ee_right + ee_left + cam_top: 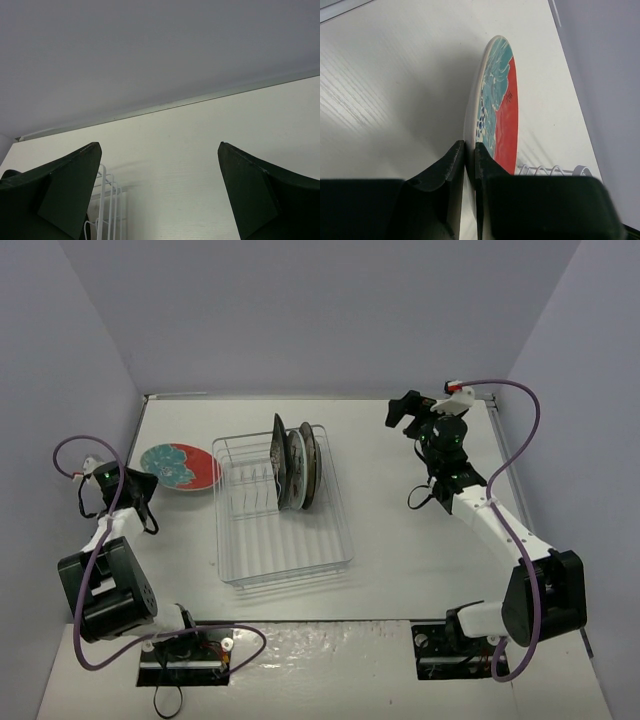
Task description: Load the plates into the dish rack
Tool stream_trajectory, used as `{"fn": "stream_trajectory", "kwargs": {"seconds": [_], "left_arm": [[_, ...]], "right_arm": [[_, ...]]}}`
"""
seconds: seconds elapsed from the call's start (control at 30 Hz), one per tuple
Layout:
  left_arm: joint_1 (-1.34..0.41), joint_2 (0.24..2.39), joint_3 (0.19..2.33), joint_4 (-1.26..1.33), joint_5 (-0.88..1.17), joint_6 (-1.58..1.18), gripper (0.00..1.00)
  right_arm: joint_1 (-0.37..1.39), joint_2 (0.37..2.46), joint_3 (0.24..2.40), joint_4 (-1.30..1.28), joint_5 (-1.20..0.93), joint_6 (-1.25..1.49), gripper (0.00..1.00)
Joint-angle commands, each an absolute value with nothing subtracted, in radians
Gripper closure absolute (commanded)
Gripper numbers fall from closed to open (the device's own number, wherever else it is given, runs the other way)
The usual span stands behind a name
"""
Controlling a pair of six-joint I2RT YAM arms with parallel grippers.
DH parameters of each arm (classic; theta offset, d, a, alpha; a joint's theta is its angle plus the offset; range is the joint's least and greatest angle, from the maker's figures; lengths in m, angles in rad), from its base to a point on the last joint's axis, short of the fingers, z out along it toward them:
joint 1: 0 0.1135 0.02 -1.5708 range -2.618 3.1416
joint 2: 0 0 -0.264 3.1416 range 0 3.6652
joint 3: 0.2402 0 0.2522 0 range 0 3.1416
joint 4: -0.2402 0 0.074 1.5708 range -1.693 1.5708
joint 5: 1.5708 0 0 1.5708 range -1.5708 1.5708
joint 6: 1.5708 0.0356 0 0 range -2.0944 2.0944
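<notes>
The red round plate with teal flowers lies left of the dish rack. My left gripper is shut on its near-left rim. In the left wrist view the plate shows edge-on, its rim pinched between my left gripper's two fingers. I cannot tell if it touches the table. Three plates stand on edge at the back of the rack: the black square one, a white one and the dark-rimmed one. My right gripper is open and empty, right of the rack; in its wrist view nothing is between the fingers.
The rack's wire shows in the left wrist view and in the right wrist view. Grey walls enclose the white table on the left, back and right. A purple cable loops over the right arm.
</notes>
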State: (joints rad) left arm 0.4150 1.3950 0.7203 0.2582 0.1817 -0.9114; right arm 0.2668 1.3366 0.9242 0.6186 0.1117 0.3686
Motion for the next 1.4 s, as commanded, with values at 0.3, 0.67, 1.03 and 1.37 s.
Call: {"fn": "stream_trajectory", "kwargs": {"seconds": [0.3, 0.67, 1.03, 1.37], "left_arm": [[0.41, 1.2, 1.01, 0.296, 0.234, -0.747, 1.0], [0.41, 1.195, 1.137, 0.331, 0.41, -0.778, 1.0], [0.402, 1.181, 1.158, 0.433, 0.542, -0.873, 1.0], [0.31, 1.158, 1.126, 0.494, 0.595, -0.976, 1.0]], "right_arm": [[0.258, 1.368, 0.991, 0.689, 0.027, 0.362, 0.0], [0.258, 1.418, 1.038, 0.668, -0.115, 0.336, 0.0], [0.266, 1.518, 1.171, 0.674, -0.39, 0.345, 0.0], [0.417, 1.812, 1.511, 0.712, -0.834, 0.465, 0.0]]}}
